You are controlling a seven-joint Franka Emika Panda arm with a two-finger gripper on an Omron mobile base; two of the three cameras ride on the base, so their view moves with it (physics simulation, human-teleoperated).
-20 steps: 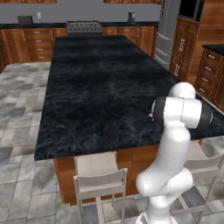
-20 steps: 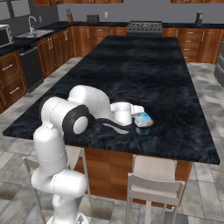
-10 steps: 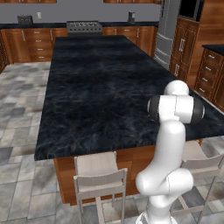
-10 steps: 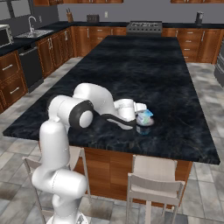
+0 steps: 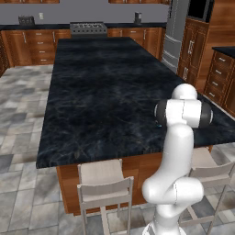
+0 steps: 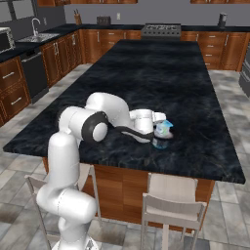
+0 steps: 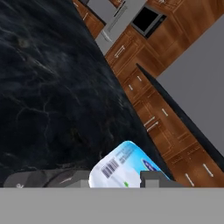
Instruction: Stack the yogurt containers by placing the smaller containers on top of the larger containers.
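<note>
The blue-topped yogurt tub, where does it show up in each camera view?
Left base view: hidden behind the arm.
Right base view: blue-topped yogurt tub right of centre, at the gripper, over the island's countertop.
Hand view: bottom centre, between the fingertips.
Shared landmark: the black island counter.

Small blue-topped yogurt tub tilted, above larger container.

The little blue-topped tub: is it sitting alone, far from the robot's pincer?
No, in the right base view the blue-topped tub sits right at the pincer, whose fingers are closed on it.
</note>
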